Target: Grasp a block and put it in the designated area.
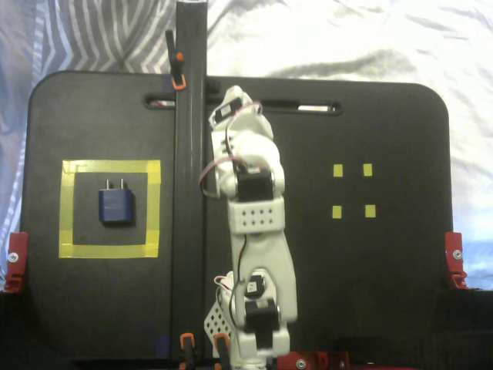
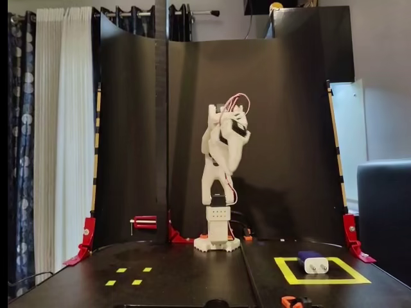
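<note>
One block: the block (image 1: 116, 206) sits flat inside the designated area (image 1: 110, 167), left side of the desk (image 1: 370, 116) from above.
Hand: the hand (image 2: 232, 131) is up high over the base, carrying nothing; closed.
Progress: looks basically done, nothing obvious left.

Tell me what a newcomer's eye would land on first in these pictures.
First, the white arm, folded up tall at the middle of the black board, its gripper raised clear of everything. Next, the yellow tape square at the left of the top-down fixed view, with the navy block lying inside it, prongs pointing away from the arm's base.
</note>
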Robot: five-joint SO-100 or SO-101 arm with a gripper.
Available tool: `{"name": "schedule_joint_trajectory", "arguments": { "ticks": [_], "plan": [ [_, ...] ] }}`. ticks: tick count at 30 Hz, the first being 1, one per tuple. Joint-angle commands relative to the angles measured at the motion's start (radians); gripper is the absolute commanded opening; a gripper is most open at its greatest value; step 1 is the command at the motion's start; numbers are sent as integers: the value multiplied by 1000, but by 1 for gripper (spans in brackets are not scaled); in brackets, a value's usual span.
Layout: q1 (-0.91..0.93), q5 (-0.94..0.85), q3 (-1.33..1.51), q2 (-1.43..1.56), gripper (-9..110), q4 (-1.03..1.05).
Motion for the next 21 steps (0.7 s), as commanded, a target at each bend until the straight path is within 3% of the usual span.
{"name": "schedule_joint_trajectory", "arguments": {
  "ticks": [1,11,21],
  "plan": [
    [12,18,84,72,0,-97],
    [40,178,426,233,0,-443],
    [52,339,701,422,0,-611]
  ]
}}
